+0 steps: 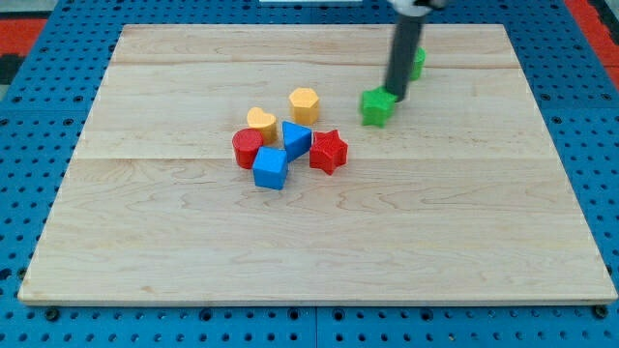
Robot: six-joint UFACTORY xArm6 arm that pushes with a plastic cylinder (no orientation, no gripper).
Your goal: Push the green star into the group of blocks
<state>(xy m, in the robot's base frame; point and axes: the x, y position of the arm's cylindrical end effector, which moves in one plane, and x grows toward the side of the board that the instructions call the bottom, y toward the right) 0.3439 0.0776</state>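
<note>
We are resting my tip (pixel 397 96), a bare rod with nothing clamped, against the green star's (pixel 377 106) right edge, risking it spinning aside and missing the yellow hexagon (pixel 304 102) and red star (pixel 328 151).

Pale matt wooden board (pixel 319 242), visible grain; smooth, plastic-looking blocks; blue perforated surface (pixel 29 145) beneath.

A pale wooden board (pixel 319 251) lies on blue perforated pegboard (pixel 39 145).

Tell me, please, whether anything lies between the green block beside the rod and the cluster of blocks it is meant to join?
Nothing visible does. My tip sits at the green star on its upper-right side, and bare board separates the star from the group; the nearest members are the red star and the yellow block.
</note>
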